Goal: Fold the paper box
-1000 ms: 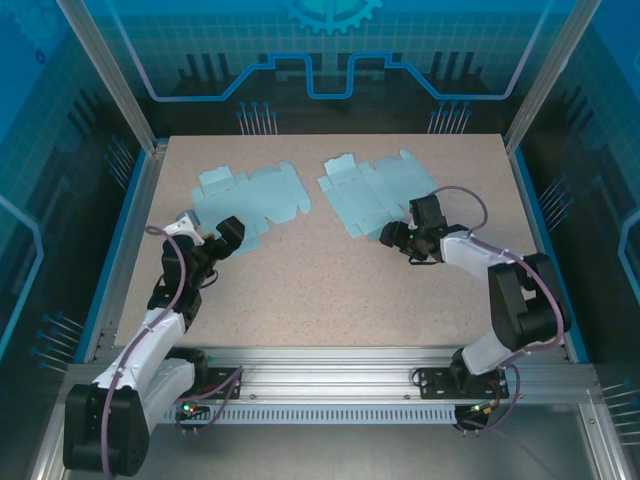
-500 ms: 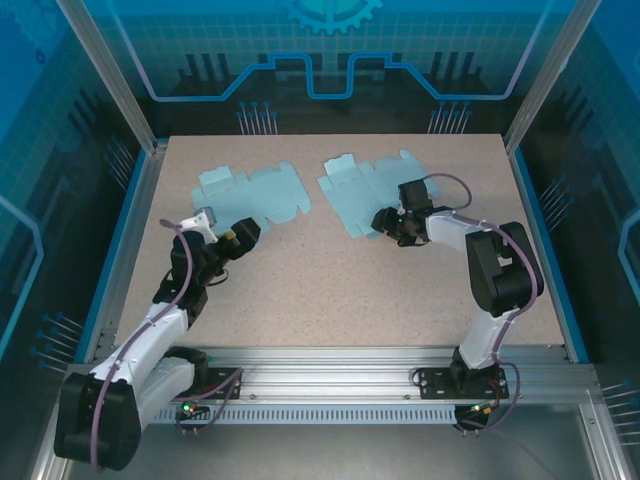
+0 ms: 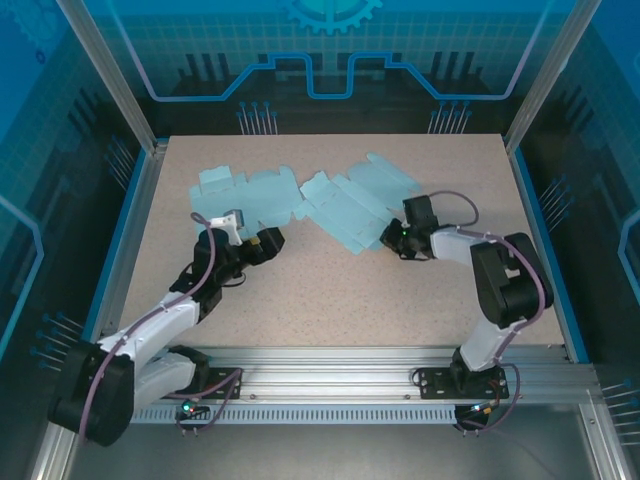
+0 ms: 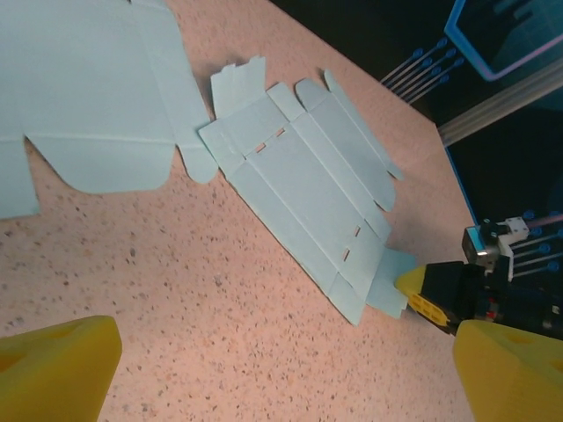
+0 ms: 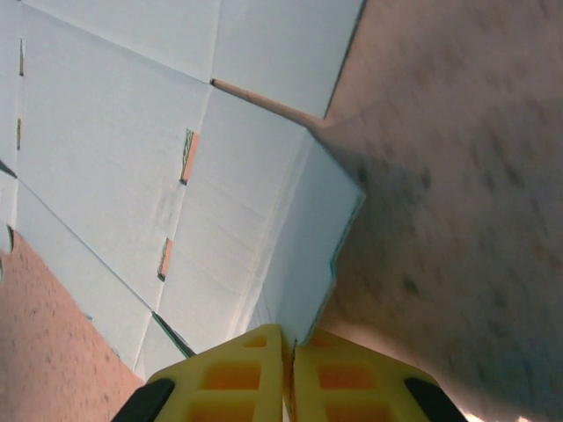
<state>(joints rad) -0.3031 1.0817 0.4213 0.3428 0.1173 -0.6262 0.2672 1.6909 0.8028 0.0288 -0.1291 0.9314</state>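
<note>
From above, the right gripper (image 3: 392, 240) is clenched on the near right corner of the paper box (image 3: 350, 203), a flat pale blue sheet lying slantwise toward the far side of the table (image 3: 330, 300). A second blank (image 3: 245, 195) lies flat close beside it on the left. The left gripper (image 3: 268, 243) hangs just near of that second blank, jaws spread wide and holding nothing. The left wrist camera looks out between its yellow fingertips (image 4: 54, 362) at the paper box (image 4: 299, 189), with the right gripper (image 4: 433, 294) pinching its tab at the right. On the right wrist camera, the yellow fingers (image 5: 239, 376) are pressed together on the lifted edge of the paper box (image 5: 114, 158).
</note>
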